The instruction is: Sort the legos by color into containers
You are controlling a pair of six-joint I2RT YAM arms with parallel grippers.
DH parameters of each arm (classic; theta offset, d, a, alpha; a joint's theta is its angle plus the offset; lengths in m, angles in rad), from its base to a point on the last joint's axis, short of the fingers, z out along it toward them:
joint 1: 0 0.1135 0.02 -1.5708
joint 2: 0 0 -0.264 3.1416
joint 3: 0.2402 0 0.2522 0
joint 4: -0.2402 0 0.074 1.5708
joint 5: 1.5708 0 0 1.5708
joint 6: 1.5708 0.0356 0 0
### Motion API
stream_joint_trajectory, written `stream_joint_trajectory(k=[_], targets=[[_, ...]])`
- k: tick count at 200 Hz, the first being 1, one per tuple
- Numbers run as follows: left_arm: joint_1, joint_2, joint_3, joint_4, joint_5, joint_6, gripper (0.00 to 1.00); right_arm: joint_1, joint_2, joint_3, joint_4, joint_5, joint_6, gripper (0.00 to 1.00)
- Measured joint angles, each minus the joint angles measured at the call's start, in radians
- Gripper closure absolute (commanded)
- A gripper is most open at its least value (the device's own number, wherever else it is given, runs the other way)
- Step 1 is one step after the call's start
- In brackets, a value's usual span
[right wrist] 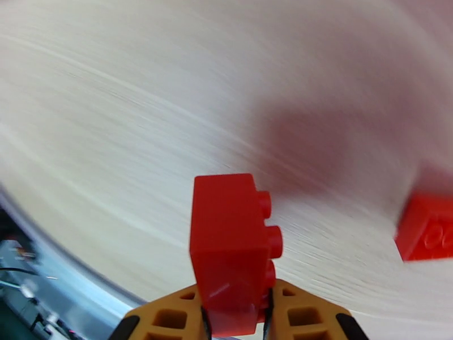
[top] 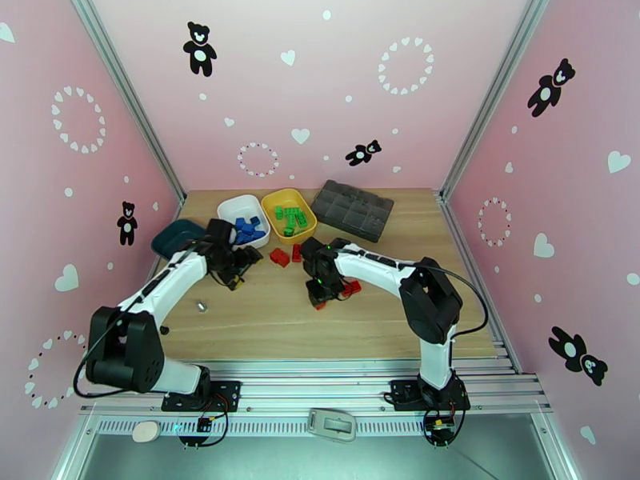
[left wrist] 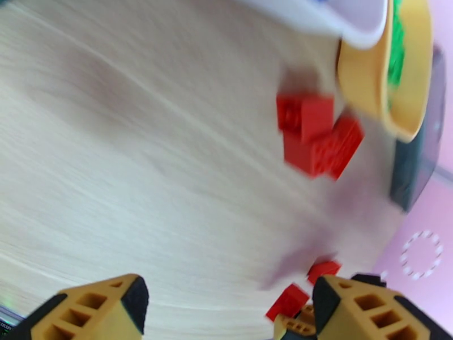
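Red plastic catches the eye first: one small brick (right wrist: 232, 245) is clamped between the jaws of the right gripper (right wrist: 235, 304). Its studs are turned to the side, and most of its body stands out beyond the yellow fingertips. The right gripper is low over the middle of the bench (top: 272, 322), and a second red brick (top: 350, 288) lies just beside it on the wood.

Three red bricks (top: 286, 255) lie close together in front of the yellow tray (top: 270, 200), which holds the green bricks (top: 290, 219). Next to it on the left stands the white tray (top: 230, 208) with the blue bricks (top: 250, 230) inside. The teal tray (top: 172, 238) is at the far left edge (the left arm covers part of it, so I cannot see well inside).

The left gripper (left wrist: 226, 304) hovers low near the white tray, its jaws wide apart, with bare wood between them. A grey organizer box (top: 352, 208) lies to the right of the yellow tray. A small metal-looking piece (top: 202, 306) rests alone on the bench near the left arm.
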Motion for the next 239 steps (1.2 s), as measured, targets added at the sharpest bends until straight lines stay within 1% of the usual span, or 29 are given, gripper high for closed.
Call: stream_joint_trajectory(k=[26, 63, 105, 146, 174, 205, 239], targets=[[0.118, -0.039, 0.000, 0.001, 0.030, -0.004, 0.18, 0.025, 0.093, 0.167, 0.066, -0.107, 0.039, 0.84], [0.277, -0.058, 0.000, 0.001, 0.060, -0.011, 0.18, 0.056, 0.284, 0.407, 0.161, -0.258, 0.129, 0.84], [0.401, -0.058, 0.003, -0.021, 0.076, -0.008, 0.18, 0.076, 0.461, 0.637, 0.293, -0.384, 0.270, 0.83], [0.464, -0.058, 0.008, -0.038, 0.085, -0.003, 0.18, 0.087, 0.624, 0.855, 0.459, -0.460, 0.441, 0.81], [0.478, -0.058, 0.015, -0.052, 0.085, 0.000, 0.18, 0.099, 0.739, 0.977, 0.600, -0.478, 0.583, 0.79], [0.478, -0.059, 0.030, -0.060, 0.086, -0.001, 0.18, 0.103, 0.829, 1.056, 0.727, -0.460, 0.711, 0.76], [0.478, -0.089, 0.030, -0.089, 0.085, -0.004, 0.19, 0.104, 0.883, 1.120, 0.802, -0.409, 0.785, 0.76]])
